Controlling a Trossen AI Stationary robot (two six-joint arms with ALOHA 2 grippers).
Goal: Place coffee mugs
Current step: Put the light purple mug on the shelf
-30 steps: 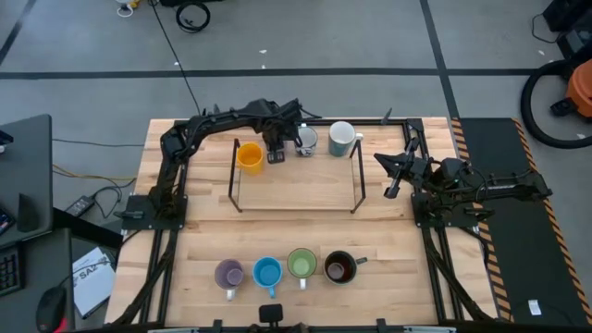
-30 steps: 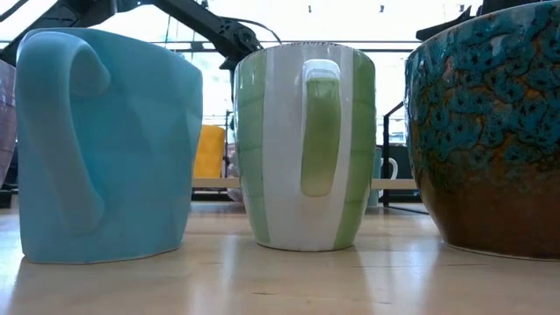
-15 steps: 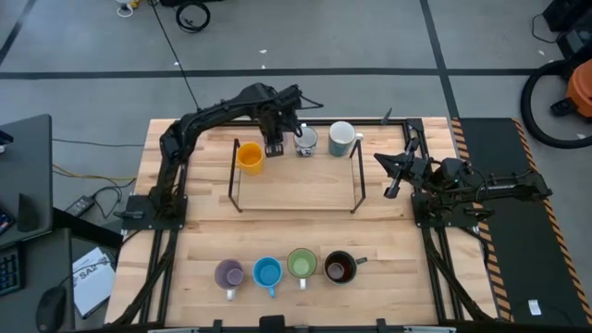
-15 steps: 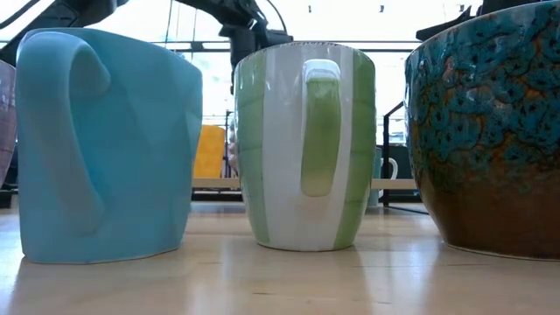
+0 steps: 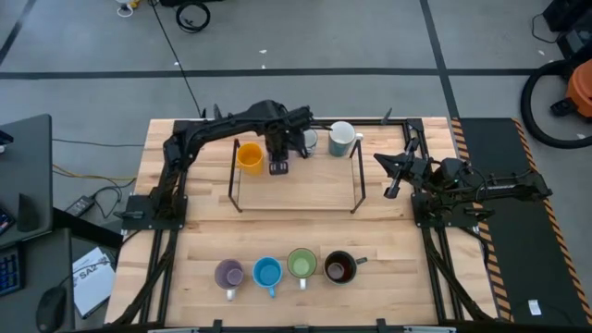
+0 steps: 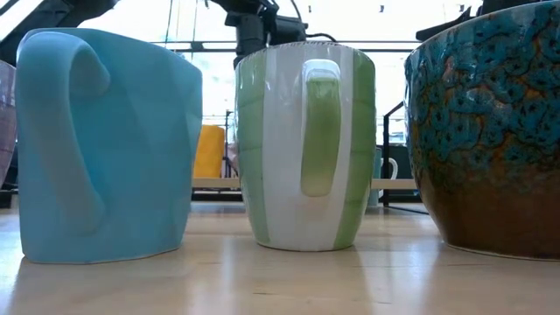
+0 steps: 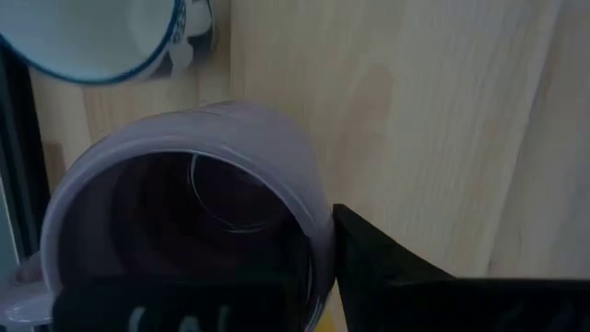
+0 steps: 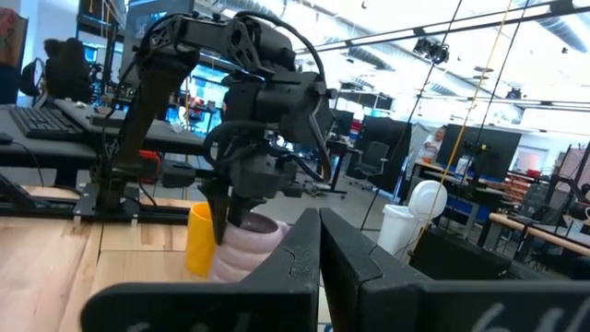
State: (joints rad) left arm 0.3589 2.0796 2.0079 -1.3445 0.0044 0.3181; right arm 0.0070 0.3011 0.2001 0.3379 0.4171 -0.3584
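Note:
My left gripper (image 5: 277, 166) hangs over the far part of the table inside a black wire frame (image 5: 357, 180), shut on a pale lavender mug (image 7: 184, 184). The arm hides that mug from above. An orange mug (image 5: 248, 155) stands just to its left, with a white patterned mug (image 5: 307, 141) and a pale white-blue mug (image 5: 342, 137) to its far right. Purple (image 5: 228, 274), bright blue (image 5: 267, 272), green (image 5: 301, 265) and dark brown (image 5: 339, 267) mugs stand in a row at the near edge. My right gripper (image 5: 392, 176) waits shut at the right. My left gripper comes down from above onto the lavender mug's rim (image 7: 309, 217). One finger (image 7: 369, 263) lies against the outside of the wall; the other is lost against the dark inside. The mug (image 8: 249, 247) sits upright below the fingers. My right fingers hide its base.
The frame's upright rods (image 5: 235, 176) stand close on both sides of the far mugs. Bare wood lies between the frame and the near row. In the low view the blue (image 6: 105, 144), green (image 6: 304, 144) and dark brown (image 6: 490, 131) mugs fill the foreground.
My left gripper has moved from beside the patterned mug toward the near edge, staying just right of the orange mug. The arm's wrist has swung along with it. The right arm has kept still.

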